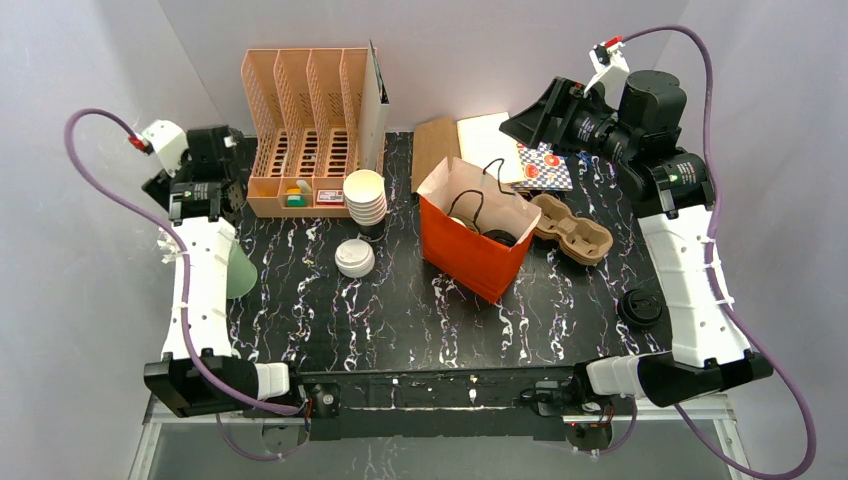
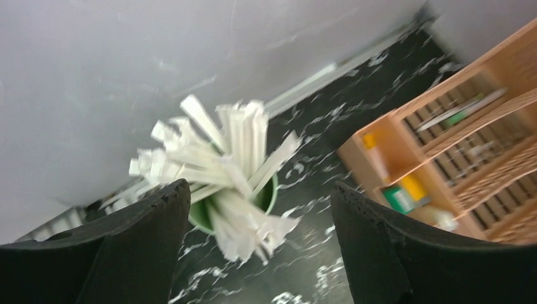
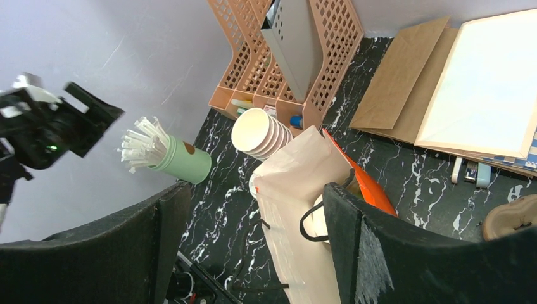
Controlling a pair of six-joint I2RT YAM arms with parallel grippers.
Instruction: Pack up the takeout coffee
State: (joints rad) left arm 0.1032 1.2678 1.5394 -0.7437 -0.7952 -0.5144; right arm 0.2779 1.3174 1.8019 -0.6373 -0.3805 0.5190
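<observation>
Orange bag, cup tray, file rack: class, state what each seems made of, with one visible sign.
Bag: likely paper, matte, creased walls. Cup tray: probably moulded pulp, dull brown, rounded wells. File rack: seemingly plastic, smooth peach lattice walls.

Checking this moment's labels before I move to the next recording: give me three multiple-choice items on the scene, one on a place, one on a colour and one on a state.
1. Where does the stack of white cups stand?
A. Right in front of the pink organizer
B. At the near edge
C. In the far right corner

2. What colour is the cup holding the wrapped straws?
A. Red
B. Pale green
C. Black

3. How is the paper bag placed?
A. Folded flat
B. Lying on its side
C. Standing with its mouth open

Answers:
1 A, the top view shows the stack at the organizer's front right corner.
2 B, the right wrist view shows its green wall below the straws.
3 C, the top view looks straight down into its open mouth.
</observation>
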